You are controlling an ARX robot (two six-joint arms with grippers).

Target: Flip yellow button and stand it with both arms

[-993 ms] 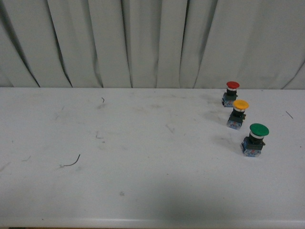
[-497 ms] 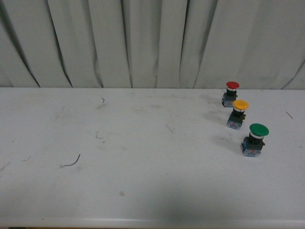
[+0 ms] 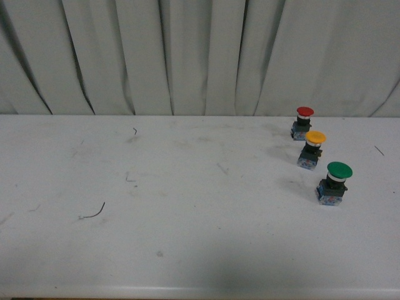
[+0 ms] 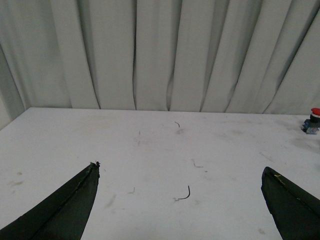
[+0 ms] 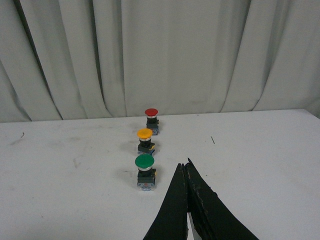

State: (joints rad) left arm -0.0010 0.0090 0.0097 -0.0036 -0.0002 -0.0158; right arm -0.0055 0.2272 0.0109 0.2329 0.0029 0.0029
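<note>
The yellow button stands upright, cap up, on the white table at the right, in a row between a red-capped button and a larger green-capped button. It also shows in the right wrist view. Neither arm shows in the front view. My right gripper is shut and empty, short of the row and well away from the green button. My left gripper is open and empty, over the table's left part, far from the yellow button, which is out of the left wrist view.
The red button shows at the far edge of the left wrist view and in the right wrist view. A small curved black wire scrap lies on the table's left part. A grey curtain hangs behind the table.
</note>
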